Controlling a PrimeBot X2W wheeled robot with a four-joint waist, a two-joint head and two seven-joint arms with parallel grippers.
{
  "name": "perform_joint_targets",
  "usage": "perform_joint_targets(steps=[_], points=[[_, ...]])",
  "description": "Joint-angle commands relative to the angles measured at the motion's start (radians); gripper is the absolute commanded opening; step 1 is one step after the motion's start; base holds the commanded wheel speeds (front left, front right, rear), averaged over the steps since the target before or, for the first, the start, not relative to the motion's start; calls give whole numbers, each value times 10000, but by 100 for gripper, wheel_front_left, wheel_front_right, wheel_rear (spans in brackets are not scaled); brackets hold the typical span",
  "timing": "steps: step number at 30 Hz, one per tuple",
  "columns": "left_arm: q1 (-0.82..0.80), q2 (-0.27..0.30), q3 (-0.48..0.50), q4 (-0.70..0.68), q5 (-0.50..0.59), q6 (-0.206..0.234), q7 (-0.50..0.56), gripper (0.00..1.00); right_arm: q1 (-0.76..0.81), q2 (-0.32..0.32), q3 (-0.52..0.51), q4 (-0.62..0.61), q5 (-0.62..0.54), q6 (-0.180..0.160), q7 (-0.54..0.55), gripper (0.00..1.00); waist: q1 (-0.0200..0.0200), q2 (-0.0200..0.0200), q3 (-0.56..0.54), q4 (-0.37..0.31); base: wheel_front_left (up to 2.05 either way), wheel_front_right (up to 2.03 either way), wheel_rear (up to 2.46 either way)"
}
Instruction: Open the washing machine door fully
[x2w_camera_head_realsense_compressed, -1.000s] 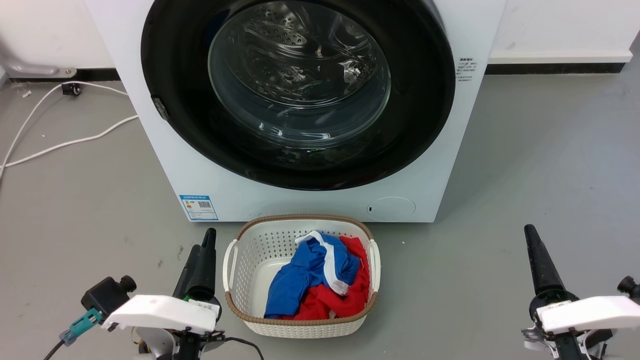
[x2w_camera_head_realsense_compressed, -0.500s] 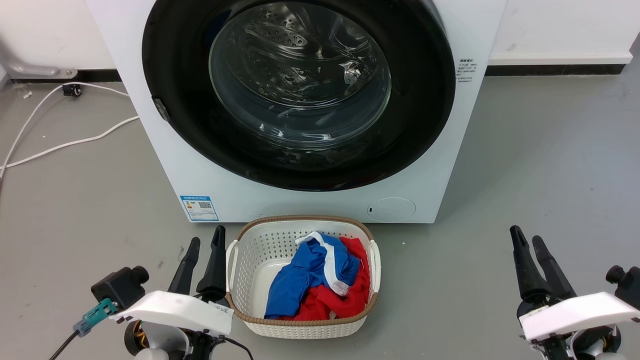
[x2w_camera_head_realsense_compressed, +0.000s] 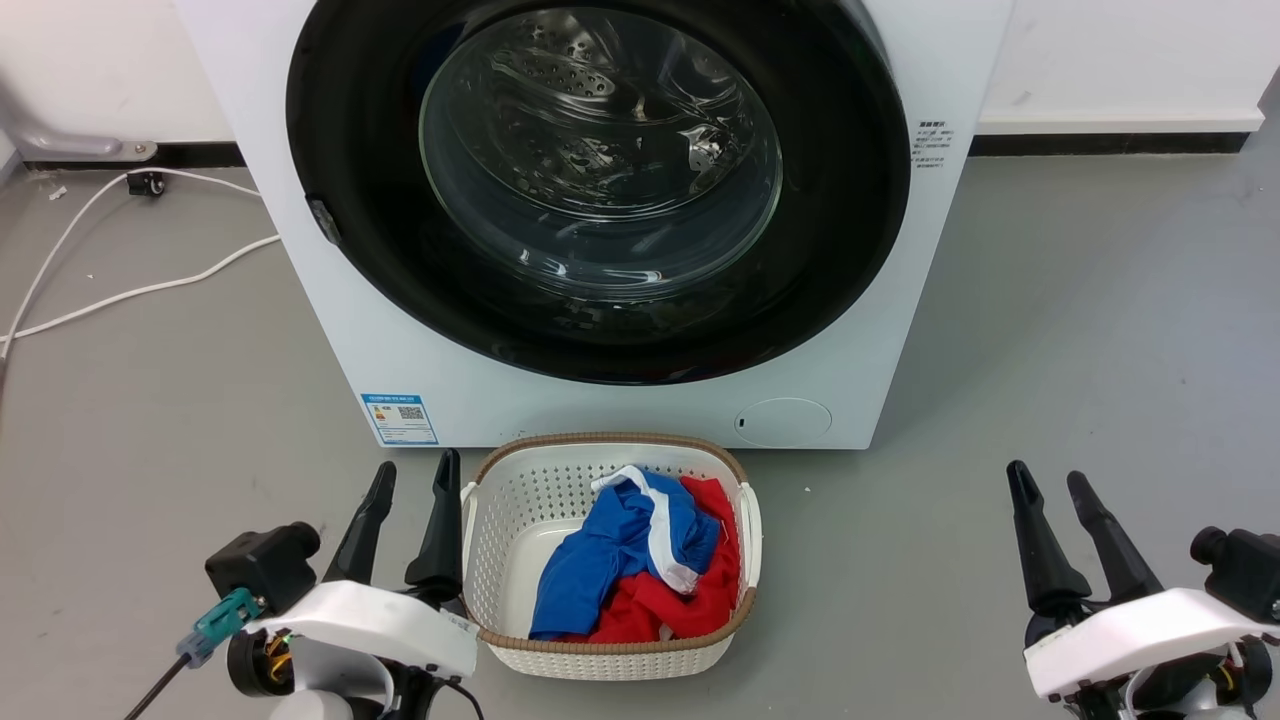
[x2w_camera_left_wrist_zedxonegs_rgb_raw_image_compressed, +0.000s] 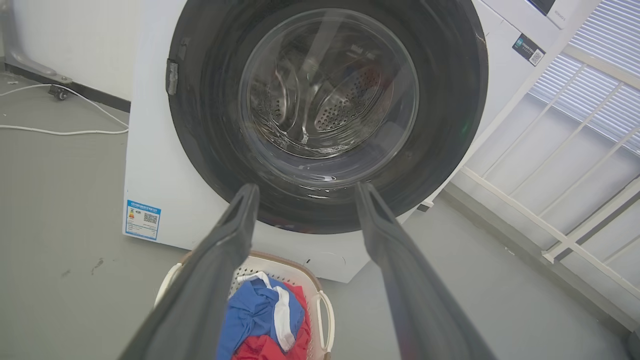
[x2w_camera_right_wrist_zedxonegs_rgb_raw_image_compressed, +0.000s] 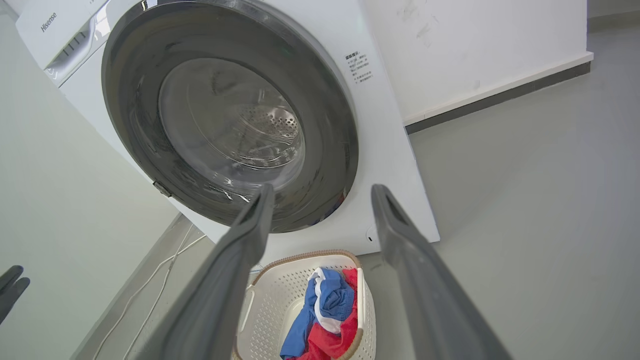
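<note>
The left gripper (x2w_camera_head_realsense_compressed: 416, 465) stood with fingers spread, empty; the right gripper (x2w_camera_head_realsense_compressed: 1046, 474) was likewise parted, holding nothing. Between them sat a laundry basket (x2w_camera_head_realsense_compressed: 610, 438) of clothes (x2w_camera_head_realsense_compressed: 600, 570). Ahead, well apart from both, the washing machine door (x2w_camera_head_realsense_compressed: 850, 200) lay closed against the washing machine (x2w_camera_head_realsense_compressed: 330, 330), its top edge cut off in the head view.

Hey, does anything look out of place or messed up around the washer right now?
Nothing looks damaged or spilled. The washing machine door sits shut and flush, and the clothes lie inside the laundry basket. The only untidy thing is a loose white cable trailing across the floor left of the machine.
</note>
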Motion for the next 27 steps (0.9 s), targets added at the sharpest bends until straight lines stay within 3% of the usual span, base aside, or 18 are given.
perform_joint_targets(steps=[1, 27], points=[[-239, 97, -68, -128, 278, 46, -82, 100, -45, -27, 6, -182, -283, 18, -38, 100, 0, 0, 1, -2, 0, 0, 0], [-325, 327, -632, 286, 2740, 223, -712, 100, 172, 171, -128, -375, -3041, 20, -248, 100, 0, 0, -17, 19, 0, 0, 0]])
